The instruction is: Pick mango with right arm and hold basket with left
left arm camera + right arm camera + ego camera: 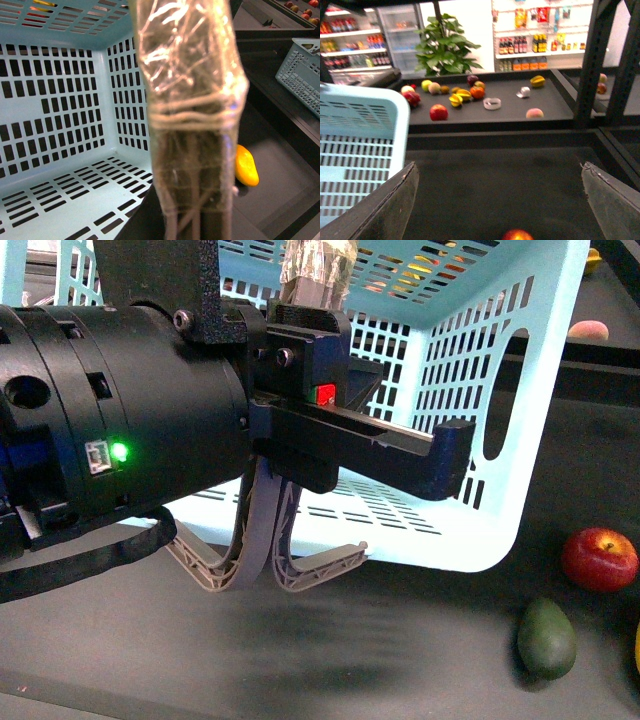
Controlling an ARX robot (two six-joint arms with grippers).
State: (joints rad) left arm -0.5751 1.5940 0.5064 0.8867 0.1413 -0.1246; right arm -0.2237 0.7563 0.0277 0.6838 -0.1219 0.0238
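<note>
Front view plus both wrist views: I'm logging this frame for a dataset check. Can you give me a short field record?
basket: light blue, tilted
left gripper finger: taped, close by basket wall; grip unclear
right gripper: open, empty
mango: lying outside basket, not gripped
apple: red, right of basket
green fruit: near apple
</note>
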